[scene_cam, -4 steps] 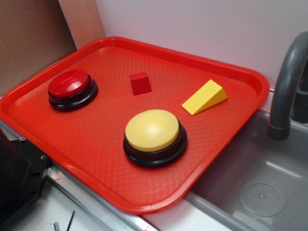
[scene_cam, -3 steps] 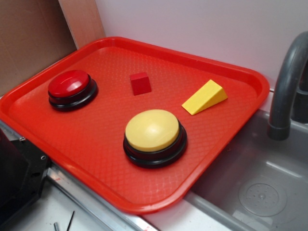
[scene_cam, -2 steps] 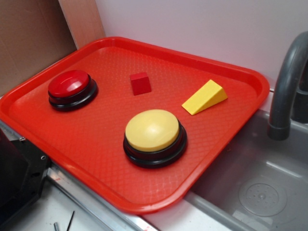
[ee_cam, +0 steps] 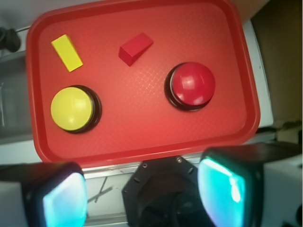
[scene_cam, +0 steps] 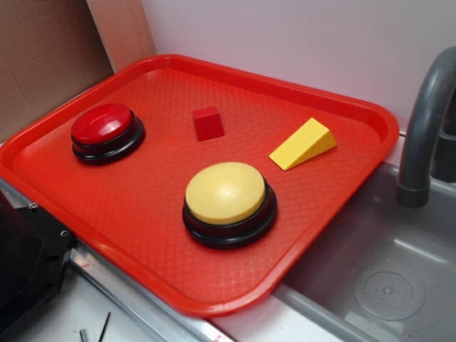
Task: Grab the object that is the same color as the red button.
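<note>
progress: nothing grabbed yet — the whole reach, descent and grasp look left to do
hand (ee_cam: 142, 189): fingers (ee_cam: 64, 198) wide apart, holding nothing, high above the near edge of the tray per the wrist view; not in the exterior view
red block (scene_cam: 208, 123): flat on the red tray (scene_cam: 135, 206), far-middle, between the red button (scene_cam: 107, 130) at left and the yellow wedge (scene_cam: 303, 143) at right, touching neither
yellow button (scene_cam: 228, 200): near-middle, well apart from the block
count: 2 buttons — 1 red, 1 yellow; 1 block; 1 wedge; 1 tray
off tray: grey sink (scene_cam: 385, 278) and faucet (scene_cam: 424, 121) at right
</note>
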`<move>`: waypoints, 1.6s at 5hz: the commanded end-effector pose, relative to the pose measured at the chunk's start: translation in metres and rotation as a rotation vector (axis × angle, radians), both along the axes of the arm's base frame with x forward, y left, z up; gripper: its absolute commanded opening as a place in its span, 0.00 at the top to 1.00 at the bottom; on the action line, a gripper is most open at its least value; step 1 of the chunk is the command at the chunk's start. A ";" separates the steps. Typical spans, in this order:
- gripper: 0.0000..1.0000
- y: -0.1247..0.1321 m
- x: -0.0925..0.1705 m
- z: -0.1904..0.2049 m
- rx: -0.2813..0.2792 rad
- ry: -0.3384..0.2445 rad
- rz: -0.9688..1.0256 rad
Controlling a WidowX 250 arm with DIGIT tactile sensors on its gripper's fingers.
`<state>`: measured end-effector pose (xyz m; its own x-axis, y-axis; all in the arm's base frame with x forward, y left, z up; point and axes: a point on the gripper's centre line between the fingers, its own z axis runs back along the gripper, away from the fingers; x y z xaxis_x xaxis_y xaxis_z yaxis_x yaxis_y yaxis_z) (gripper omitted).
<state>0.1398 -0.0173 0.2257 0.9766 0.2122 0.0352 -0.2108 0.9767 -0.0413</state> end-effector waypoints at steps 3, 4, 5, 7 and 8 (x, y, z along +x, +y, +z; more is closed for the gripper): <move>0.00 0.003 0.084 -0.064 -0.042 -0.115 0.654; 0.00 0.000 0.107 -0.096 -0.002 -0.111 0.722; 0.00 -0.003 0.121 -0.117 0.040 -0.111 0.744; 0.00 0.001 0.139 -0.164 0.148 -0.080 0.776; 0.00 0.000 0.135 -0.178 0.146 -0.044 0.750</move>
